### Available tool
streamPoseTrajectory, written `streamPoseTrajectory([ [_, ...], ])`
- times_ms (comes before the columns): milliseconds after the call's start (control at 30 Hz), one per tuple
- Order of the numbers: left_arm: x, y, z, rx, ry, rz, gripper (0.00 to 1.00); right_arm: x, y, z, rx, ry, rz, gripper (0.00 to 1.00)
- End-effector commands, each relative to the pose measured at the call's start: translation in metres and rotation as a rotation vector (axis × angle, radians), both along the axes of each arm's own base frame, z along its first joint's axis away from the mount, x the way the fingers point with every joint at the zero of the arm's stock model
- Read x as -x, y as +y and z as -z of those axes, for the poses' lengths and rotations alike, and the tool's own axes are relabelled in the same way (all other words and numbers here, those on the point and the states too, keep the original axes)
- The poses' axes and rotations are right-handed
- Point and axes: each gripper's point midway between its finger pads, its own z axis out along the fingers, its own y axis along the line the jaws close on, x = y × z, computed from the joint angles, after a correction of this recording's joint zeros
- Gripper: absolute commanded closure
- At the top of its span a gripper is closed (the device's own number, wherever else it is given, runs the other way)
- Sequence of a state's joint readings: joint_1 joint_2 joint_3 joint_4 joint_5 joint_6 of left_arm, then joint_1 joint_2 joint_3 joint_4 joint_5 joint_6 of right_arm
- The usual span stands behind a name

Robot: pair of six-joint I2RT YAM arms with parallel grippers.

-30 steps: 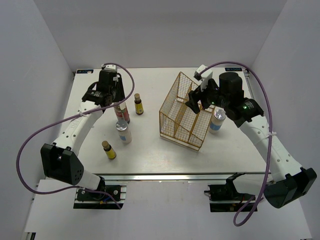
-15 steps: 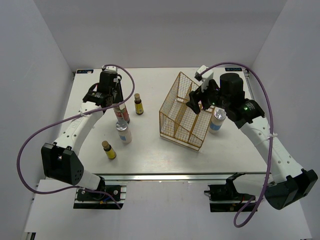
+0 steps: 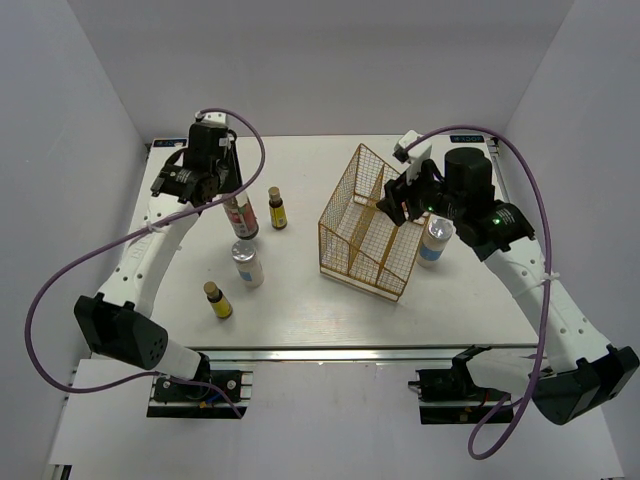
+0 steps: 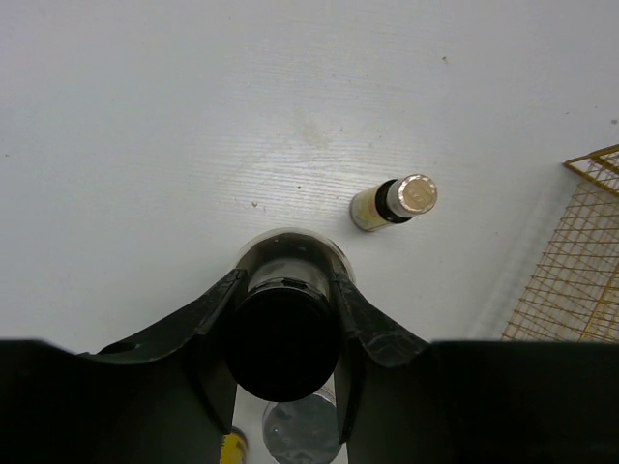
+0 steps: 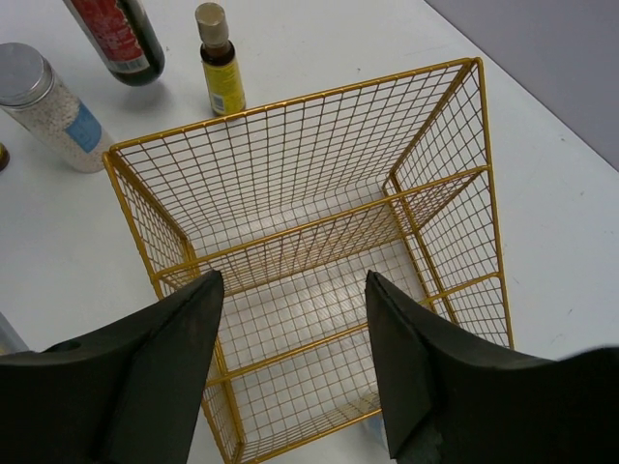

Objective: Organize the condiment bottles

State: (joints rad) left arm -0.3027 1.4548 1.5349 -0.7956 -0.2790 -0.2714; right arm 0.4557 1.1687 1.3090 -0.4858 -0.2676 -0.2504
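Observation:
My left gripper (image 3: 222, 190) is shut on the dark cap of the taller clear bottle with the red label (image 3: 239, 217) and holds it just above the table, tilted. In the left wrist view the fingers (image 4: 363, 314) clamp its cap (image 4: 283, 338). One amber bottle (image 3: 277, 208) stands to its right and also shows in the left wrist view (image 4: 394, 201). The other amber bottle (image 3: 217, 300) stands nearer. One white cylinder (image 3: 247, 264) is below the held bottle; the other (image 3: 433, 243) stands right of the basket. My right gripper (image 3: 397, 203) is open and empty over the basket (image 5: 295, 300).
The gold wire divided basket (image 3: 352, 255) sits at the table's middle right and looks empty (image 5: 290, 174). Its corner shows in the left wrist view (image 4: 580, 261). The white walls enclose the table on three sides.
My left gripper has risen with the red-label bottle in it. The right arm has barely moved.

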Motion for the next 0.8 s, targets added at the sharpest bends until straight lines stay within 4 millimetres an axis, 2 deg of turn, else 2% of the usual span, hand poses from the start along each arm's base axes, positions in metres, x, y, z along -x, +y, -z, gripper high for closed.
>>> streamPoseTrajectory([
  [0,0.010,-0.003,-0.080,0.080,-0.191,0.015,1.00,0.001,-0.001,-0.013,-0.031,-0.050,0.001,0.36],
  [133,0.017,-0.009,-0.107,0.121,-0.228,0.030,1.00,0.002,-0.001,-0.013,-0.037,-0.053,0.001,0.54],
  [167,0.019,-0.008,-0.114,0.129,-0.241,0.027,1.00,0.002,-0.001,-0.013,-0.037,-0.050,0.002,0.63],
  [200,0.019,-0.009,-0.121,0.135,-0.256,0.029,1.00,0.002,-0.001,-0.013,-0.041,-0.051,0.001,0.68],
  [233,0.021,-0.008,-0.127,0.141,-0.264,0.030,1.00,0.002,-0.002,-0.015,-0.043,-0.058,0.005,0.75],
  [267,0.021,-0.009,-0.142,0.154,-0.296,0.032,1.00,0.001,-0.003,-0.013,-0.043,-0.056,0.012,0.95],
  [300,0.021,-0.010,-0.148,0.160,-0.305,0.040,1.00,0.000,-0.003,-0.013,-0.044,-0.055,0.020,1.00],
  [333,0.023,-0.011,-0.153,0.163,-0.304,0.045,1.00,0.000,-0.004,-0.012,-0.044,-0.057,0.027,1.00],
  [367,0.025,-0.012,-0.172,0.178,-0.343,0.055,1.00,0.000,-0.005,-0.010,-0.042,-0.052,0.029,1.00],
  [467,0.023,-0.020,-0.184,0.201,-0.345,0.084,1.00,-0.001,-0.006,-0.011,-0.048,-0.055,0.042,1.00],
  [500,0.024,-0.022,-0.196,0.217,-0.366,0.091,1.00,-0.002,-0.007,-0.010,-0.049,-0.054,0.046,1.00],
  [567,0.024,-0.023,-0.207,0.234,-0.383,0.089,1.00,-0.002,-0.009,-0.010,-0.049,-0.053,0.052,1.00],
  [600,0.028,-0.025,-0.222,0.260,-0.415,0.097,1.00,-0.002,-0.009,-0.012,-0.051,-0.056,0.057,1.00],
  [767,0.027,-0.038,-0.242,0.333,-0.455,0.139,1.00,-0.002,-0.012,-0.013,-0.059,-0.070,0.074,1.00],
])
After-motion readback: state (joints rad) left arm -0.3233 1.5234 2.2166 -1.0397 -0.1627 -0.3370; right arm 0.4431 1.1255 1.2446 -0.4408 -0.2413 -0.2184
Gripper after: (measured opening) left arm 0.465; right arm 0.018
